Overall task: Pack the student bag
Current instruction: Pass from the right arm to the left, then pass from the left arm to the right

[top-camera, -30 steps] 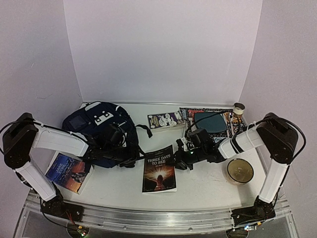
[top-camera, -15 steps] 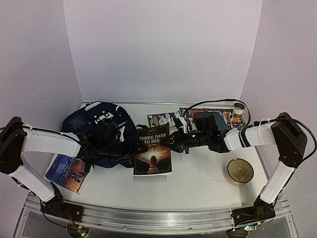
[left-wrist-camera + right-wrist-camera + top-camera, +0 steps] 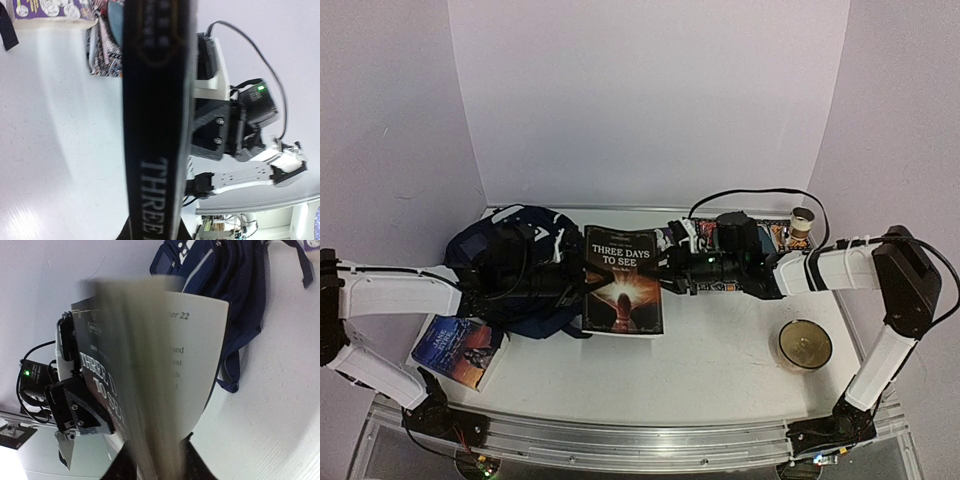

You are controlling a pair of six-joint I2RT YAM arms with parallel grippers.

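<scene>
The student bag [image 3: 500, 262] lies at 9 o'clock on the table [image 3: 720, 380]. Just at its 3 o'clock side a black paperback [image 3: 620, 282] titled "Three Days to See" is held up between the two arms, cover toward the overhead camera. The left gripper [image 3: 574, 288] is clamped on its spine edge; the left wrist view shows the spine running straight out from between the fingers. The right gripper [image 3: 669, 268] meets the opposite edge. Its wrist view shows blurred, fanned pages between its fingers, and I cannot tell whether it grips them. From overhead the paperback and the right arm cover most of what lies at 12 to 2 o'clock. The left wrist view shows it better: a purple book [image 3: 45, 7], and a patterned mat [image 3: 102, 50] with a teal pouch [image 3: 116, 15]. A small cup [image 3: 803, 222] stands at 2 o'clock, a bowl [image 3: 805, 345] at 4 o'clock, a blue book [image 3: 458, 348] at 8 o'clock. Only the right wrist view shows an inside page and the bag close beyond it, a black strap trailing on the table.
</scene>
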